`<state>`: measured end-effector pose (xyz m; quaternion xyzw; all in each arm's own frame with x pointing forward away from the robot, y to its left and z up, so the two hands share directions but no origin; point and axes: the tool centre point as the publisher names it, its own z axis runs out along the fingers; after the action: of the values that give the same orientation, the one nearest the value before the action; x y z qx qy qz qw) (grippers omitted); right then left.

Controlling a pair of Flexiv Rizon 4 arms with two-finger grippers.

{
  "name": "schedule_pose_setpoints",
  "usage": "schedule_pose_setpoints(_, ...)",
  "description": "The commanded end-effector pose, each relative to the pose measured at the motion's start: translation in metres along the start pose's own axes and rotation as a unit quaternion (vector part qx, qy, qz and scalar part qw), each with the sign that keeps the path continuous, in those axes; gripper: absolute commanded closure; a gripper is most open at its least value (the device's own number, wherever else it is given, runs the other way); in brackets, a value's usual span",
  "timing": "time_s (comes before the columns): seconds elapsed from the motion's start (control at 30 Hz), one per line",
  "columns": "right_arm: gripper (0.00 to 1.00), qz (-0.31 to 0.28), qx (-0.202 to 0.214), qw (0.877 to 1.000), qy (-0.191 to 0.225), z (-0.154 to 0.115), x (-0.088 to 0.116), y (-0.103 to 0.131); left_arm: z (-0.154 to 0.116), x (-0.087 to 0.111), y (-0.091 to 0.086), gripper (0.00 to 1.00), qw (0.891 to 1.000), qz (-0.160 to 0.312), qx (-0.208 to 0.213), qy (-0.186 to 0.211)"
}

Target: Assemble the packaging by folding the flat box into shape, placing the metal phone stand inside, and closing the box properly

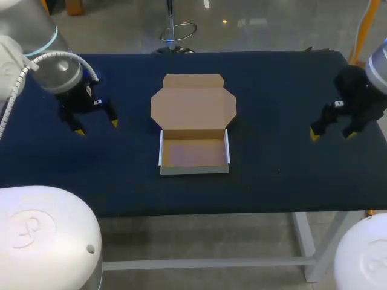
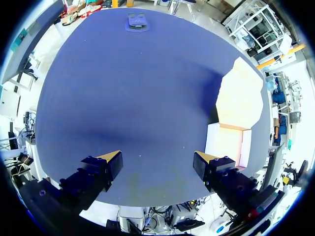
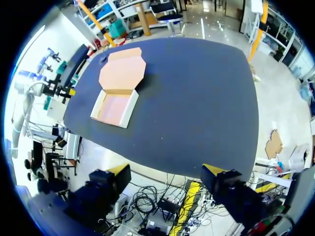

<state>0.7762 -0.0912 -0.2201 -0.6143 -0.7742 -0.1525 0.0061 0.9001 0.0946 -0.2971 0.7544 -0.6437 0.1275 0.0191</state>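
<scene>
The cardboard box [image 1: 193,154] stands folded into a shallow tray at the table's middle, its brown lid [image 1: 193,104] lying open and flat behind it. The tray looks empty. My left gripper [image 1: 95,127] hangs open over the cloth well left of the box; in its wrist view the box [image 2: 227,145] lies off to the side of my left gripper [image 2: 157,158]. My right gripper [image 1: 331,133] is open near the table's right edge, far from the box [image 3: 114,108]. A small dark object [image 2: 137,22], possibly the phone stand, rests at the far edge; my left arm hides it in the head view.
The dark blue table [image 1: 272,181] carries nothing else. Wide bare cloth lies between each gripper and the box. My right gripper [image 3: 166,171] hovers at the table's right edge.
</scene>
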Motion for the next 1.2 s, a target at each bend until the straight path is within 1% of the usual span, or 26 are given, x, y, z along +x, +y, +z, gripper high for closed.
schedule_pose_setpoints(0.03,0.0,0.0,0.001,1.0,0.0,-0.002,0.0,-0.001,0.004,0.003,-0.003,0.0,1.0,0.003,0.002,-0.006)
schedule_pose_setpoints(0.1,0.0,0.0,0.001,1.0,0.0,-0.002,0.0,-0.001,0.008,0.004,-0.008,0.0,1.0,0.002,0.005,-0.015)
schedule_pose_setpoints(0.17,0.0,0.0,0.001,1.0,0.0,-0.002,0.0,-0.001,0.011,0.003,-0.011,0.0,1.0,0.003,0.003,-0.015)
schedule_pose_setpoints(0.33,0.0,0.0,0.001,1.0,0.0,-0.002,0.0,-0.001,0.022,-0.005,-0.024,0.0,1.0,-0.007,-0.001,-0.027)
schedule_pose_setpoints(0.53,0.0,0.0,0.001,1.0,0.0,-0.002,0.0,-0.001,0.038,-0.012,-0.04,0.0,0.999,-0.012,-0.003,-0.03)
schedule_pose_setpoints(0.63,0.0,0.0,0.001,1.0,0.0,-0.002,0.0,-0.001,0.047,-0.013,-0.049,0.0,0.999,-0.011,-0.009,-0.029)
schedule_pose_setpoints(0.8,0.0,0.0,0.001,1.0,0.0,-0.002,0.0,-0.001,0.06,-0.015,-0.072,0.0,0.999,-0.016,-0.012,-0.03)
schedule_pose_setpoints(0.93,0.0,0.0,0.001,1.0,0.0,-0.002,0.0,-0.001,0.071,-0.016,-0.084,0.0,0.999,-0.017,-0.012,-0.042)
schedule_pose_setpoints(1.03,0.0,0.0,0.001,1.0,0.0,-0.002,0.0,-0.001,0.08,-0.017,-0.097,0.0,0.998,-0.02,-0.012,-0.05)
schedule_pose_setpoints(1.2,0.0,0.0,0.001,1.0,0.0,-0.002,0.0,-0.001,0.093,-0.02,-0.113,0.0,0.998,-0.024,-0.02,-0.057)
